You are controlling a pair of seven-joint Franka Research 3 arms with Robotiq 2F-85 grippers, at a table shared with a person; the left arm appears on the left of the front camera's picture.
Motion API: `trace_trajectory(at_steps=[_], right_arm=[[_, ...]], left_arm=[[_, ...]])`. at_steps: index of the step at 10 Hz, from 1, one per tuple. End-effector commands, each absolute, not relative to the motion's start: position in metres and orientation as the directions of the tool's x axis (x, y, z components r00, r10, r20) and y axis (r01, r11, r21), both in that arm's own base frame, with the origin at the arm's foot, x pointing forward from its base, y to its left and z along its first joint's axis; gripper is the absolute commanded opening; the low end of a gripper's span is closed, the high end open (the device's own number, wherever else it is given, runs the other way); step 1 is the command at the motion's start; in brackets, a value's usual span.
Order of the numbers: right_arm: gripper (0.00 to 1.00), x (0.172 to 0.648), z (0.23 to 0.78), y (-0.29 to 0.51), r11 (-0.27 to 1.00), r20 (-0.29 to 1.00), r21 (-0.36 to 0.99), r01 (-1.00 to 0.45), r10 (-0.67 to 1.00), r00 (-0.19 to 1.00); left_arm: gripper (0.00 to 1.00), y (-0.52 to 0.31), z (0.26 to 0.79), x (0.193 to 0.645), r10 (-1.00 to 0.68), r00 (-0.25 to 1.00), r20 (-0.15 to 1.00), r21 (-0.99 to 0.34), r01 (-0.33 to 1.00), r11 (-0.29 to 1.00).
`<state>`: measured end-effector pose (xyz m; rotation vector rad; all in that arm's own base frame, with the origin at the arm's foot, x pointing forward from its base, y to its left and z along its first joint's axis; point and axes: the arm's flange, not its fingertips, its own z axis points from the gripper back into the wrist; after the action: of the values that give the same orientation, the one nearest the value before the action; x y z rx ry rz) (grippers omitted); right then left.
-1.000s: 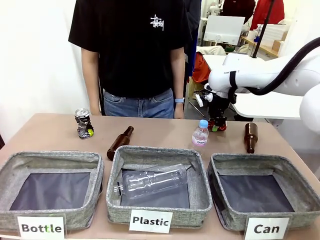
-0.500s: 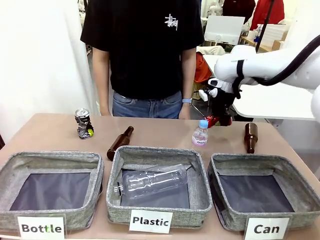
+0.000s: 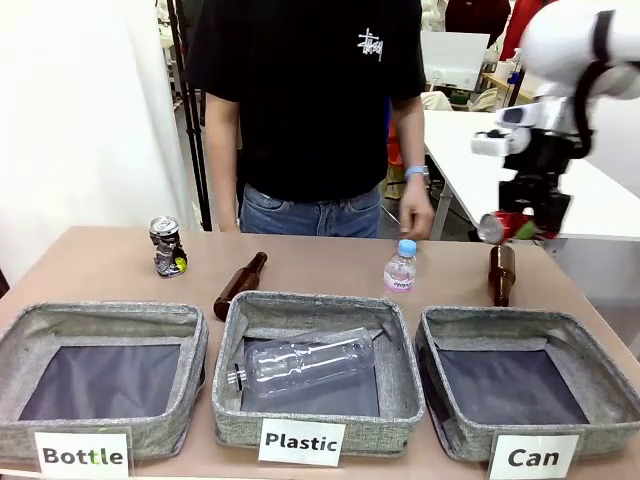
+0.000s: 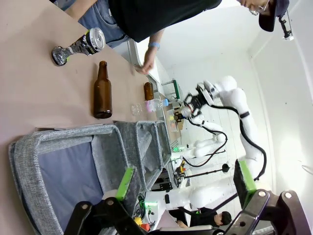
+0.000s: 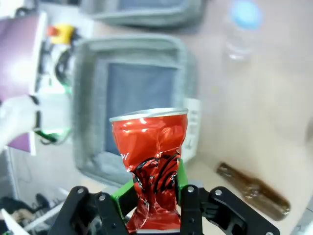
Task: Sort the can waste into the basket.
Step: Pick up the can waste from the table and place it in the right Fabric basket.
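Can basket (image 3: 455, 425) sits at the near right of the brown table (image 3: 100, 260), with nothing in it. A person in a black T-shirt (image 3: 310, 100) stands at the far side, one hand (image 3: 415, 215) hanging by the table edge. The Plastic basket (image 3: 400, 380) in the middle holds a large clear bottle (image 3: 305, 365) lying on its side, and the Bottle basket (image 3: 30, 330) stands at the near left.

The right gripper (image 3: 515, 225) hangs in the air above the table's far right corner, behind the Can basket. Its jaws are clamped on the crushed red can (image 5: 151, 156). The left gripper (image 4: 185, 180) stands wide apart, holding nothing.

One brown glass bottle (image 3: 501, 273) lies just behind the Can basket, and another (image 3: 240, 285) lies by the Plastic basket. A small water bottle (image 3: 401, 267) stands between them. The dark crushed can (image 3: 167, 247) stands upright at the far left of the table.
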<state>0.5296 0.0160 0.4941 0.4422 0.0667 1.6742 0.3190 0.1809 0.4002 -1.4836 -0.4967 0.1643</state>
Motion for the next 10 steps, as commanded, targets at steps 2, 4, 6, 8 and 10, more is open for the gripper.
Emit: trace_trajectory(at_steps=[2,4,6,8,10], right_arm=[[0.00,0.391,0.488,0.001,-0.138,0.234,0.114,-0.984,0.966,-0.108],[0.00,0.337,0.479,-0.009,-0.121,0.195,0.090,-0.989,0.975,-0.102],[0.00,0.325,0.469,-0.002,-0.112,0.165,0.098,-0.989,0.982,-0.094],[0.00,0.333,0.469,-0.013,-0.133,0.182,0.092,-0.987,0.977,-0.115],[0.00,0.344,0.472,-0.022,-0.150,0.186,0.094,-0.984,0.974,-0.131]], left_arm=[[1.00,0.180,0.400,0.317,0.396,0.887,0.237,-0.971,0.217,0.097],[1.00,0.180,0.400,0.317,0.396,0.887,0.237,-0.971,0.217,0.097],[1.00,0.180,0.400,0.317,0.396,0.887,0.237,-0.971,0.217,0.097],[1.00,0.180,0.400,0.317,0.396,0.887,0.237,-0.971,0.217,0.097],[1.00,0.180,0.400,0.317,0.396,0.887,0.237,-0.971,0.217,0.097]])
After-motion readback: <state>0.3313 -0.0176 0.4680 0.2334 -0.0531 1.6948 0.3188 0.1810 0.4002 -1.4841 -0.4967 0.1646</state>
